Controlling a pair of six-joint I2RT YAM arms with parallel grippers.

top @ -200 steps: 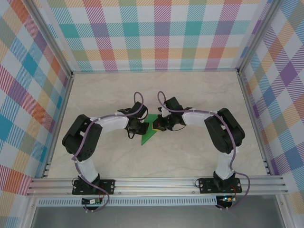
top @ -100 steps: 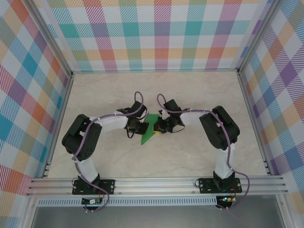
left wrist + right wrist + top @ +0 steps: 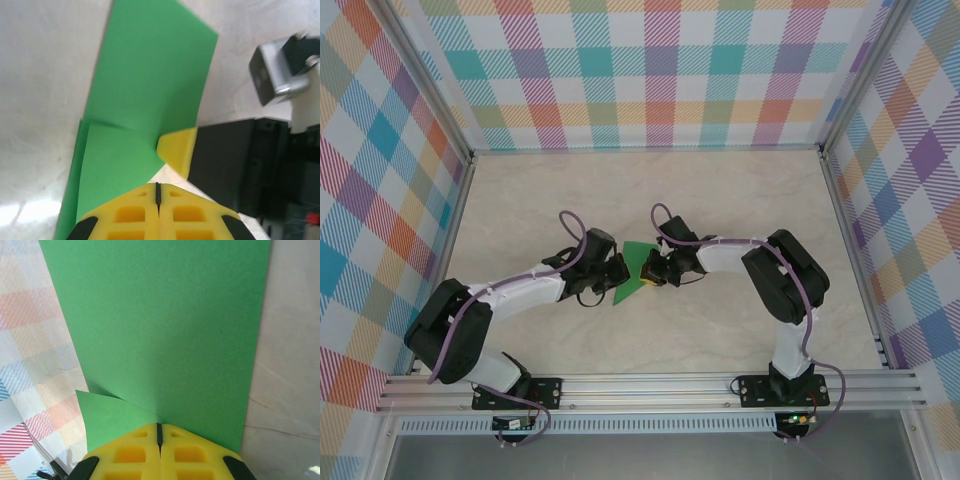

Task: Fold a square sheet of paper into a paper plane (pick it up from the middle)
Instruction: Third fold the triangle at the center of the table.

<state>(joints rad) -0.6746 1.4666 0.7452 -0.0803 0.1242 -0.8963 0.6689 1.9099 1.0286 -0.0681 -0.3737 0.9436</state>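
Observation:
The square sheet of paper [image 3: 634, 268] is bright green and partly folded, lying mid-table between both grippers with one part raised. In the right wrist view the paper [image 3: 160, 325] fills the frame, and a folded flap [image 3: 112, 420] and the main sheet meet at the closed slit of my right gripper [image 3: 159, 432], which is shut on it. From the top, my right gripper [image 3: 656, 270] is at the paper's right edge. My left gripper [image 3: 617, 274] is at the left edge. Its jaws [image 3: 158, 192] are shut over the paper's lower flap [image 3: 117, 165], and nothing shows between them.
The pale marble-patterned table [image 3: 720, 200] is ringed by checked walls and aluminium rails [image 3: 650, 385]. The right gripper's yellow fingertip [image 3: 177, 150] and black body [image 3: 235, 160] sit close in front of the left gripper. Purple cables loop over both arms.
The left arm has swung its elbow down and to the left, raising its gripper. Its gripper is now above the paper's left edge. The right gripper has lowered slightly.

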